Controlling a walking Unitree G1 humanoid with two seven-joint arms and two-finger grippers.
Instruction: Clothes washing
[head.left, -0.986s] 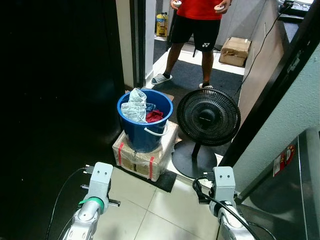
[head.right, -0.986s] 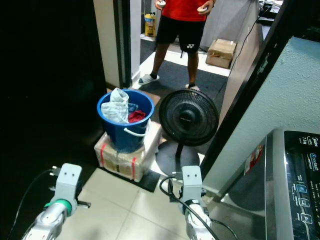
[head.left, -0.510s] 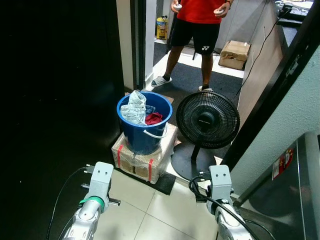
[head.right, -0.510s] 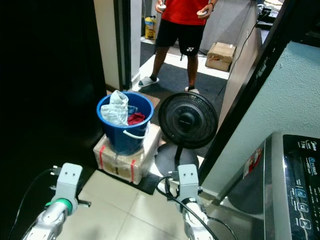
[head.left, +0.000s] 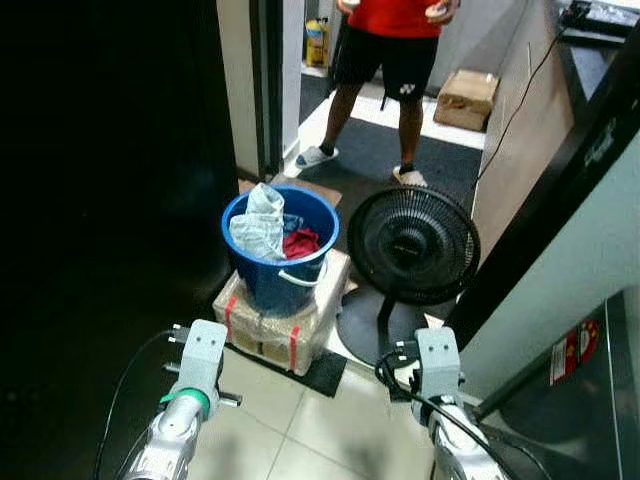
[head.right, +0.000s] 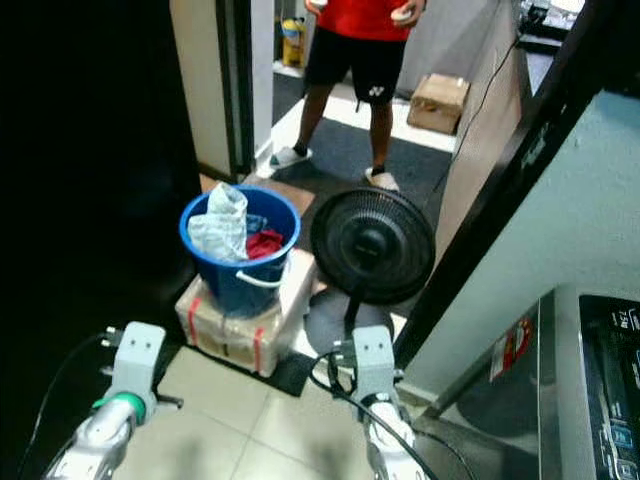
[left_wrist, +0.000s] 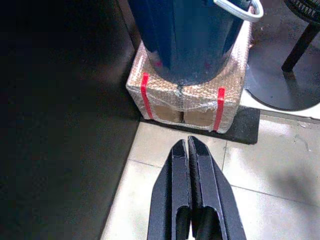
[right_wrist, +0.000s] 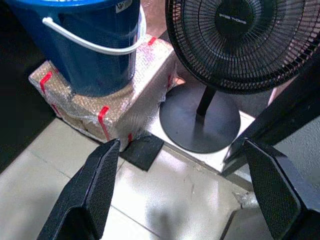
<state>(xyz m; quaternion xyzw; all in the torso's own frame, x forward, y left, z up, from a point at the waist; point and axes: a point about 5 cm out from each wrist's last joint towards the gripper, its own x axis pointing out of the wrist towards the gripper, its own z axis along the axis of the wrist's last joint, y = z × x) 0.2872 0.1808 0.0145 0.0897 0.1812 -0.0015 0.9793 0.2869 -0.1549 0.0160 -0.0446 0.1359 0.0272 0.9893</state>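
A blue bucket (head.left: 278, 262) with a white handle stands on a bubble-wrapped box (head.left: 277, 322) with red tape. Inside it lie a pale blue-white garment (head.left: 257, 222) and a red cloth (head.left: 300, 242). Both arms are held low in front of me, short of the box. My left gripper (left_wrist: 188, 150) is shut, its tips over the tiled floor just before the box (left_wrist: 187, 95). My right gripper (right_wrist: 182, 162) is open wide, with the bucket (right_wrist: 90, 45) and the fan beyond its spread fingers (right_wrist: 95, 190).
A black floor fan (head.left: 412, 245) stands right of the bucket on a round base. A person in a red shirt and black shorts (head.left: 382, 60) stands in the doorway beyond. A washing machine (head.right: 598, 390) is at my right, and a dark wall at my left.
The camera has shifted: the bucket and fan sit slightly lower and to the left in the picture. The right arm's wrist has edged left. The grippers keep their states.
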